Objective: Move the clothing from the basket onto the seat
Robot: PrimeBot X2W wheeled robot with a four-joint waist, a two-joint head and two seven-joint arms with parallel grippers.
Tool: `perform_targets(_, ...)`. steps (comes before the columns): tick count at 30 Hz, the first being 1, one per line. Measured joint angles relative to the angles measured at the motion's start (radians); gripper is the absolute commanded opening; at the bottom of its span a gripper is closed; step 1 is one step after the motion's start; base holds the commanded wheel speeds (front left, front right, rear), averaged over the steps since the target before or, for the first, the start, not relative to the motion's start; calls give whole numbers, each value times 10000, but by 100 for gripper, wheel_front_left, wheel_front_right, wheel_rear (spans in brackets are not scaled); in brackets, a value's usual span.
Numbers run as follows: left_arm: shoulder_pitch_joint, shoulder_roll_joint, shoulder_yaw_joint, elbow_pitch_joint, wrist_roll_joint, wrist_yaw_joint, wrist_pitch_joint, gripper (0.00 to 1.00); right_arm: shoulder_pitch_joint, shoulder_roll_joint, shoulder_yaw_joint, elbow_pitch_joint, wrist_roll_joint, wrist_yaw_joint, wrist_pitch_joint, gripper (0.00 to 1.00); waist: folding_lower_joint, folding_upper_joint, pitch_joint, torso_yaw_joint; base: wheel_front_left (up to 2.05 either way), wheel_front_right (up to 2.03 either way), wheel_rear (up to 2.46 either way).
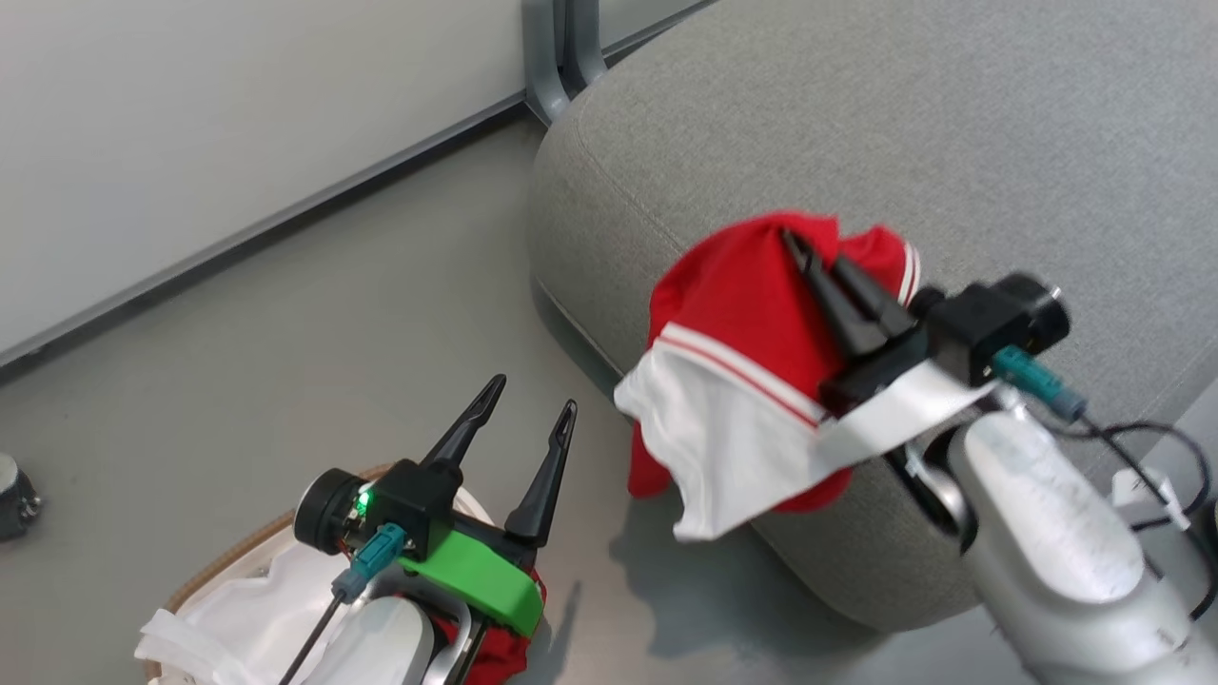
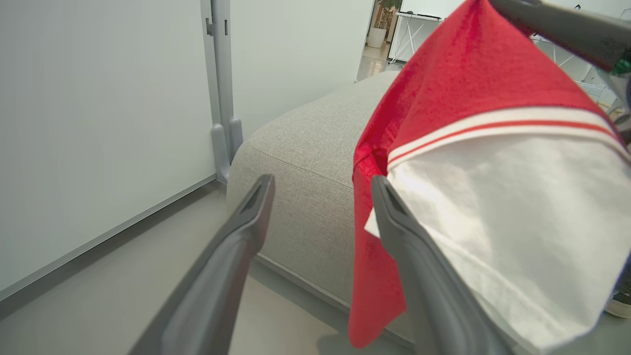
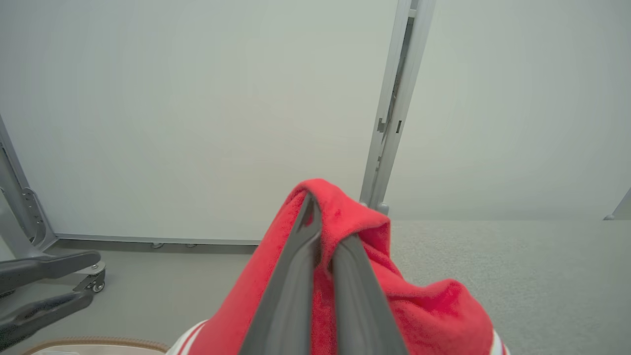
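My right gripper (image 1: 814,249) is clenched on the clothing (image 1: 752,304). Its two fingers lie almost together, with a fold of red pinched between them. In the right wrist view the cloth bulges over one tip and hides it, so I cannot see how deep the bite goes. The clothing hangs down and to the left from these jaws: red on top, then thin white and red stripes, then a white panel that sags lowest. My wrist and its white ribbon cable cover the part nearest my palm.

The seat (image 1: 952,143) lies beneath and beyond the right jaws, and its rounded corner is just behind the hanging cloth. I cannot tell whether any of the fabric rests on the cushion. In the left wrist view the lower red tail dangles free in front of the seat's side, above the floor (image 1: 381,314).

My left gripper (image 1: 533,392) is released, fingers spread wide with nothing between them. It points toward the seat corner and the hanging clothing, apart from both. Behind and under this wrist sits the basket (image 1: 228,561), cut off by the lower edge of the head view. Only part of its brown rim and the crumpled white liner (image 1: 257,609) show. A scrap of red cloth (image 1: 495,658) peeks out below my left wrist, too hidden to identify.
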Motion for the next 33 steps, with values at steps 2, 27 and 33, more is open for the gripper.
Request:
perform_targets(2, -63, 165, -79, -54, 4, 0, 0, 100, -820, -458, -253, -75, -307, 0, 0, 0, 0, 0, 314, -26, 0, 0, 0)
perform_targets(27, -2301, 1536, -1034, -462, -50, 0, 0, 100, -5293, -2489, -5041, 3714, -2412, 2, -2, 0, 2, 0, 4174, 1536, 0, 0, 0)
perform_targets(33, -2441, 1549, -943, -403, -82, 0, 2, 100, -4511, -2132, -7637, 4587, -2792, 2, -2, 0, 2, 0, 4676, 2190, 0, 0, 0)
